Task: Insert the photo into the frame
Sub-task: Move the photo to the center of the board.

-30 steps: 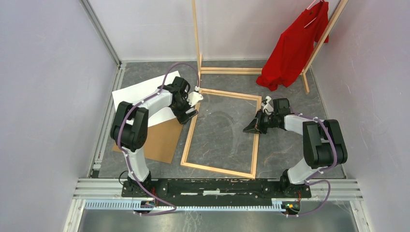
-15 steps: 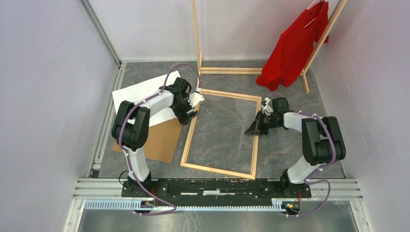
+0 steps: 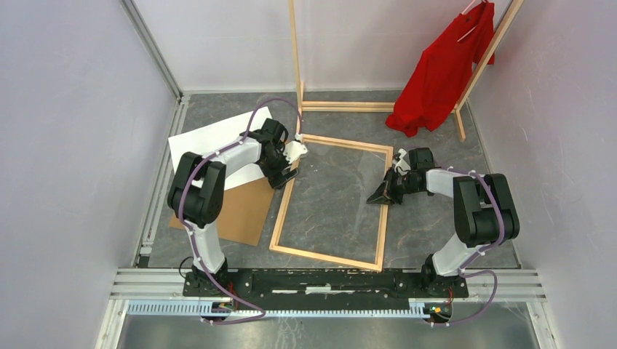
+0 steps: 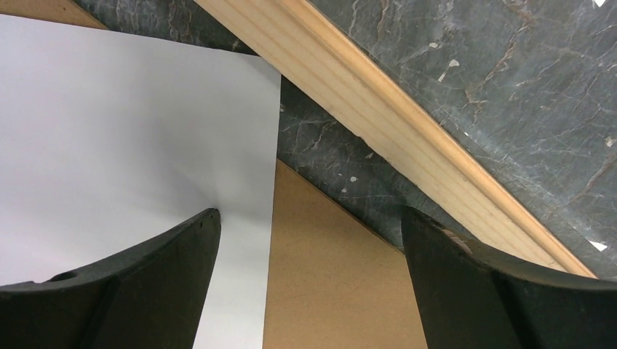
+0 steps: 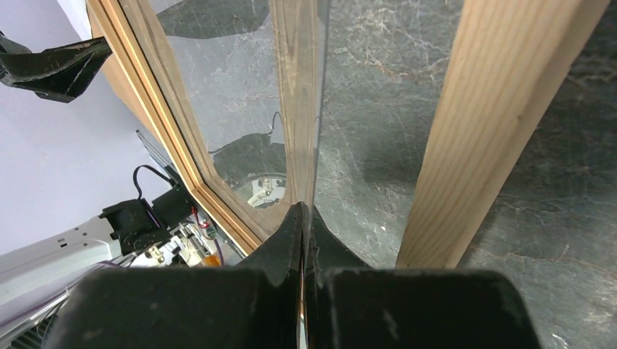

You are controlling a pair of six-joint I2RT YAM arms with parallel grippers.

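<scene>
The photo (image 3: 207,138) lies white side up at the back left, and its corner (image 4: 131,131) overlaps the brown backing board (image 4: 327,276). The light wood frame (image 3: 284,211) lies flat mid-table, its left rail (image 4: 407,138) running just beyond my left gripper (image 3: 286,173). That gripper (image 4: 309,225) is open, hovering over the photo's corner and the board. My right gripper (image 3: 380,195) is shut on the thin edge of a clear sheet (image 5: 240,94) just inside the frame's right rail (image 5: 495,131).
The brown backing board (image 3: 240,211) lies left of the frame, partly under the photo. A wooden clothes rack (image 3: 349,106) with a red shirt (image 3: 444,65) stands at the back right. Walls close in on both sides.
The frame has slid slightly to the left, and my right gripper has moved a little left with it. The left gripper has barely moved.
</scene>
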